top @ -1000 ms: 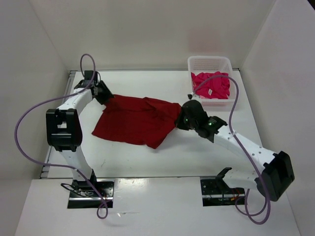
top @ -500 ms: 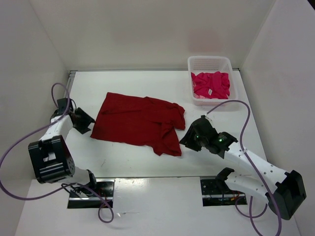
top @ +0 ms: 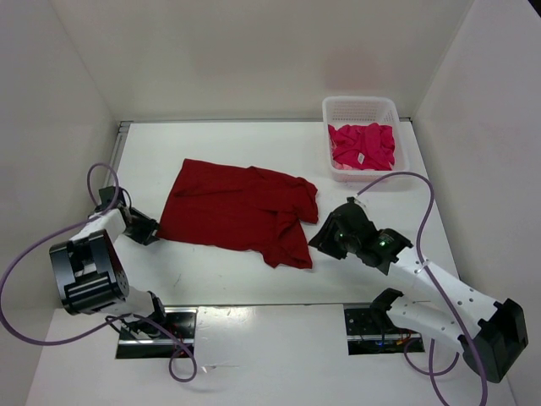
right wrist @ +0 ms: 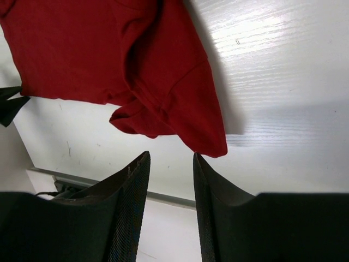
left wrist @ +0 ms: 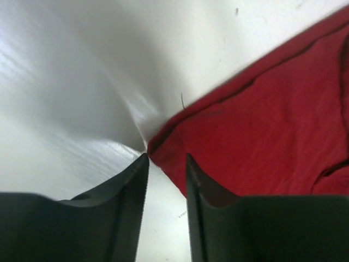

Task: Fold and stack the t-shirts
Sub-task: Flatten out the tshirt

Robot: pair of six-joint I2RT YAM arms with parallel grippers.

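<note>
Top view: bright, even, diffuse light fills the white enclosure, leaving only faint soft shadows on the table (top: 237, 275), and the picture is sharp throughout. Left wrist view: a broad sheen of glare crosses the table beside a soft grey shadow, the dark red shirt (left wrist: 262, 125) is slightly soft, and the fingers (left wrist: 103, 218) of the left gripper (left wrist: 167, 157) are dark, blurred shapes. Right wrist view: streaked glare brightens the table at upper right, the shirt throws a soft shadow to its right, and the fingers (right wrist: 125, 218) of the right gripper (right wrist: 171, 155) are underexposed.
</note>
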